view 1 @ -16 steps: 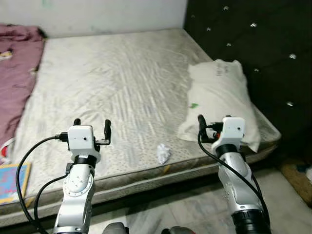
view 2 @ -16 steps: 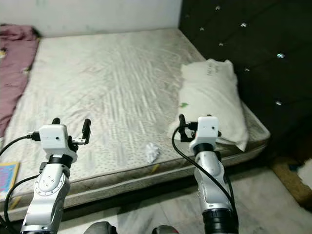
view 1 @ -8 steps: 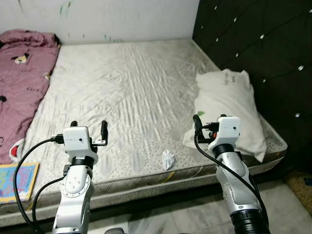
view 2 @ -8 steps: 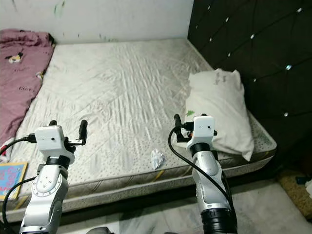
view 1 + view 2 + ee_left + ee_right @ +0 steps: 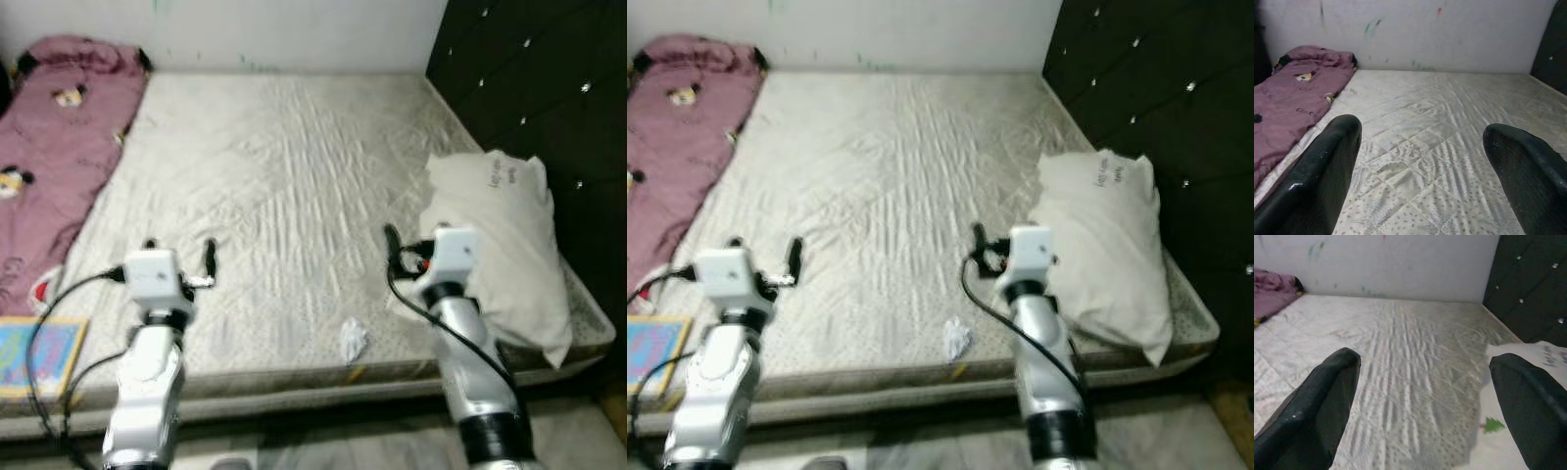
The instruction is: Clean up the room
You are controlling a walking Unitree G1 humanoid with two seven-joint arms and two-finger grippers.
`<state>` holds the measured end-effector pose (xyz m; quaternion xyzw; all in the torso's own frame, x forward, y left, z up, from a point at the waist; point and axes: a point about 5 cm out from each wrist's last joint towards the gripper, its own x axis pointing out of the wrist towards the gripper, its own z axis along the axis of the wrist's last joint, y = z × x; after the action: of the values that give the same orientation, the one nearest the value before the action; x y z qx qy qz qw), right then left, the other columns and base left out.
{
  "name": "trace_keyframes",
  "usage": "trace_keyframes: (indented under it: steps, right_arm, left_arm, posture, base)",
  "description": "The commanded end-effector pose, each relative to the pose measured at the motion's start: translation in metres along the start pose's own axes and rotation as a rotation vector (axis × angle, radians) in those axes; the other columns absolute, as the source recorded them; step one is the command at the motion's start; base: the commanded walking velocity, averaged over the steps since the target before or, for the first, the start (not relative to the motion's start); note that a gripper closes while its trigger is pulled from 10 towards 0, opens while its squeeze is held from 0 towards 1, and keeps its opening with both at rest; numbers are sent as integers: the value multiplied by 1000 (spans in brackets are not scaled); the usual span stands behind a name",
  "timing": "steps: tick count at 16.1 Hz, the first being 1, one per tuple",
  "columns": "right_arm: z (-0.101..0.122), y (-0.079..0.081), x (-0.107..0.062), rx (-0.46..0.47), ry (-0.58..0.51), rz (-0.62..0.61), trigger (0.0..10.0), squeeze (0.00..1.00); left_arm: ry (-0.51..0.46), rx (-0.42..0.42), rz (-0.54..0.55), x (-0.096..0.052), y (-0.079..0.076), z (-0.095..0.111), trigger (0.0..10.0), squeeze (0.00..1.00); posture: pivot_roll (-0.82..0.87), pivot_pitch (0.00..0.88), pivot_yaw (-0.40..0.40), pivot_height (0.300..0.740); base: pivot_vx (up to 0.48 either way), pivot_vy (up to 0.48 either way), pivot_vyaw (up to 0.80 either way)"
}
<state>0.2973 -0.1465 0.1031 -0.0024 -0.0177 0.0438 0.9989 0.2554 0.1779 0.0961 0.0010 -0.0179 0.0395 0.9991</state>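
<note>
Paper wad (image 5: 352, 339) lies on mattress (image 5: 294, 176) near pillow (image 5: 509, 245).

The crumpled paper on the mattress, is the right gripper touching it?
Apart. In the left eye view the crumpled paper lies near the mattress edge, with bare sheet between it and the open right gripper.

Left claw (image 5: 1422, 171), fingers (image 5: 1322, 176) spread wide, above quilted mattress (image 5: 1440, 112); purple blanket (image 5: 1293, 93) beside marked wall (image 5: 1415, 29).

Crumpled paper (image 5: 352, 339) at mattress (image 5: 284, 166) front edge; pillow (image 5: 509, 245) right, blanket (image 5: 59, 147) left.
</note>
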Motion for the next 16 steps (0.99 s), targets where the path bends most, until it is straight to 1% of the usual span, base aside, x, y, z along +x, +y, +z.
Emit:
trace_keyframes:
  steps: [1, 5, 8, 10, 16]
  right_arm:
    - [-4, -10, -3, -7, 21, -35, 10000, 0]
    - [-4, -10, -2, -8, 19, -37, 10000, 0]
    - [-5, -10, -2, 3, 22, -33, 10000, 0]
    - [-5, -9, -2, 8, 23, -27, 10000, 0]
    - [-6, -4, -4, 19, 26, 3, 10000, 0]
  left_arm:
    - [7, -26, -27, 2, -9, -1, 10000, 0]
    - [2, -22, -46, 2, -12, 0, 10000, 0]
    - [7, -15, -34, 2, -12, -1, 10000, 0]
    - [14, -28, -20, 1, -10, -2, 10000, 0]
    - [19, -33, -9, 0, -9, -2, 10000, 0]
  posture:
    - [62, 0, -20, 740]
    - [63, 0, -21, 740]
    - [63, 0, -23, 740]
    - [64, 0, -23, 740]
    - [66, 0, -23, 740]
  base:
    - [0, 0, 0]
    - [0, 0, 0]
    - [0, 0, 0]
    - [0, 0, 0]
    - [0, 0, 0]
